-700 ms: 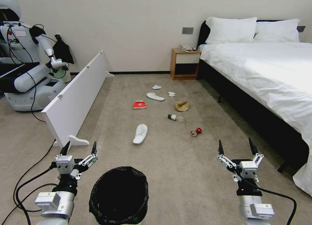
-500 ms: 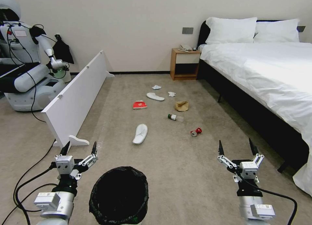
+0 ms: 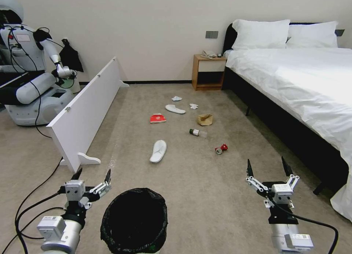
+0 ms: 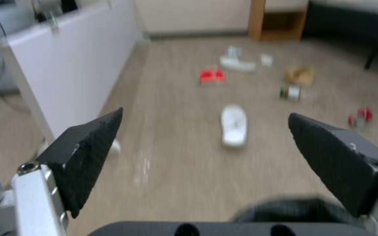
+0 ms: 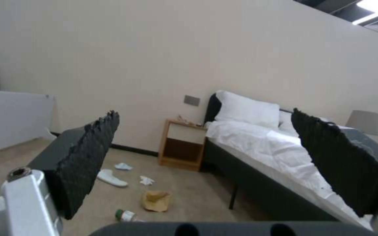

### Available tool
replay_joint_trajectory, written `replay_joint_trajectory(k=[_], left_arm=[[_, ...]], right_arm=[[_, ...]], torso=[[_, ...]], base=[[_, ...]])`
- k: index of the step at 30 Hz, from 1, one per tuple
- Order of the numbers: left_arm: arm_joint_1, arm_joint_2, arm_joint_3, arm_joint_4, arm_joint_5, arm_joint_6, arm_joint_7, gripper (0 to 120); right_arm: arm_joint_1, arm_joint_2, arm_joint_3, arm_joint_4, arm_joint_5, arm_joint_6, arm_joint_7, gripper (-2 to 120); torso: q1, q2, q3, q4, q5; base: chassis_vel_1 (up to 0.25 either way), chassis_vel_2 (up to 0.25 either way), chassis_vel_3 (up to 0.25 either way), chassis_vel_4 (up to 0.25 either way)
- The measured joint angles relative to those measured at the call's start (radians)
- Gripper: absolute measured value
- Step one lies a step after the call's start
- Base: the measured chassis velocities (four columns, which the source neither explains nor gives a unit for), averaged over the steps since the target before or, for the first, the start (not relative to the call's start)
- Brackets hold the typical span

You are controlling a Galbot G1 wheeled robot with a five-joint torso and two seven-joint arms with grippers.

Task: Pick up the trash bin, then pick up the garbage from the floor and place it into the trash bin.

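Standing on the beige short-pile carpet (image 3: 205, 195), the round white trash bin lined with a crinkled black bag (image 3: 134, 221) sits between two spread, empty grippers: left gripper (image 3: 92, 175) just beside it, right gripper (image 3: 267, 167) well apart. Beyond the bin lie a white slipper (image 3: 158, 151), crushed red can (image 3: 221, 148) and clear bottle (image 3: 197, 132).

- Left gripper (image 4: 204, 129), fingers spread wide, above beige floor (image 4: 184, 164).
- White slipper (image 4: 234, 125) between the fingertips; red packet (image 4: 212, 75) beyond the slipper.
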Motion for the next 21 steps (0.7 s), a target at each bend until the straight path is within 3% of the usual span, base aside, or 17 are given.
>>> replay_joint_trajectory(k=[1,3,4,6,14,16,21], left_arm=[[0.0,0.0,0.0,0.0,0.0,0.0,0.0,100],[0.002,0.019,-0.002,-0.005,-0.038,0.099,-0.022,100],[0.002,0.019,-0.002,-0.005,-0.038,0.099,-0.022,100],[0.009,0.037,-0.001,-0.014,-0.102,0.21,-0.053,99],[0.004,0.059,0.01,-0.015,-0.193,0.298,-0.1,99],[-0.002,0.074,0.022,-0.009,-0.251,0.334,-0.126,99],[-0.017,0.106,0.047,0.033,-0.301,0.357,-0.166,99]], right_arm=[[0.0,0.0,0.0,0.0,0.0,0.0,0.0,100],[-0.003,-0.002,0.004,0.002,0.0,0.0,0.0,100],[-0.003,-0.002,0.004,0.002,0.0,0.0,0.0,100],[-0.007,-0.002,0.01,0.003,0.0,0.0,0.0,100],[-0.016,-0.003,0.02,0.003,0.0,0.003,0.0,100],[-0.019,-0.004,0.024,0.002,0.0,0.006,0.0,100],[-0.026,-0.005,0.028,0.002,-0.001,0.01,0.0,100]], torso=[[0.0,0.0,0.0,0.0,0.0],[0.0,0.0,0.0,0.0,-0.0001],[0.0,0.0,0.0,0.0,-0.0001],[0.0,0.0,0.0,0.0,-0.0001],[0.0,0.0,0.0,0.0,-0.0001],[0.0,0.0,0.0,0.0,0.0],[0.0,0.0,0.0,0.0,-0.0001]], base=[[0.0,0.0,0.0,0.0],[0.0,0.0,0.0,0.0],[0.0,0.0,0.0,0.0],[0.0,0.0,0.0,0.0],[0.0,0.0,0.0,0.0],[0.0,0.0,0.0,0.0],[0.0,0.0,0.0,0.0]])
